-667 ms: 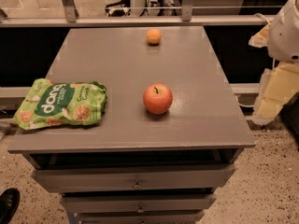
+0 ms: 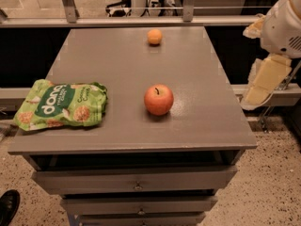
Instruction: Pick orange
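Your orange (image 2: 154,36) sits at the counter's (image 2: 202,112) far edge, past the apple (image 2: 158,100), free to grasp. The pincer (image 2: 263,83) hangs off the right side, probably pre-reach; it's fully open.

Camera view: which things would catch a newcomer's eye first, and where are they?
The red-orange apple stands in the middle of the table, the green snack bag at its left edge. The small orange sits far back, and the gripper hangs beyond the right edge.
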Controlling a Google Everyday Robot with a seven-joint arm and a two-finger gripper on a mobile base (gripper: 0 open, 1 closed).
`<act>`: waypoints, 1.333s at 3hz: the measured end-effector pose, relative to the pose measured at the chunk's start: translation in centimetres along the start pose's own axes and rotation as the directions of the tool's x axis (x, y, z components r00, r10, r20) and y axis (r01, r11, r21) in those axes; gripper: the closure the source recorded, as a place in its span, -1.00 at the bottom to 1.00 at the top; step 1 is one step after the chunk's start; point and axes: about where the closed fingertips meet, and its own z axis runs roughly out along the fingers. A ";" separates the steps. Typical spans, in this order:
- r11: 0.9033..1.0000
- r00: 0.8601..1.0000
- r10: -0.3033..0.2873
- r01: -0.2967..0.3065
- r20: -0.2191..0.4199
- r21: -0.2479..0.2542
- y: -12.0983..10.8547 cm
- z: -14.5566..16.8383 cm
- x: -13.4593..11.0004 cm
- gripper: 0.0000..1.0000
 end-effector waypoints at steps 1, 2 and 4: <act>0.998 0.995 -0.020 0.014 0.098 0.053 -3.9 2.5 -2.0 -1.00; 0.997 0.982 -0.015 0.001 0.188 0.076 -6.7 5.3 -4.6 -1.00; 0.991 0.950 0.004 -0.045 0.312 0.125 -11.1 8.6 -8.8 -1.00</act>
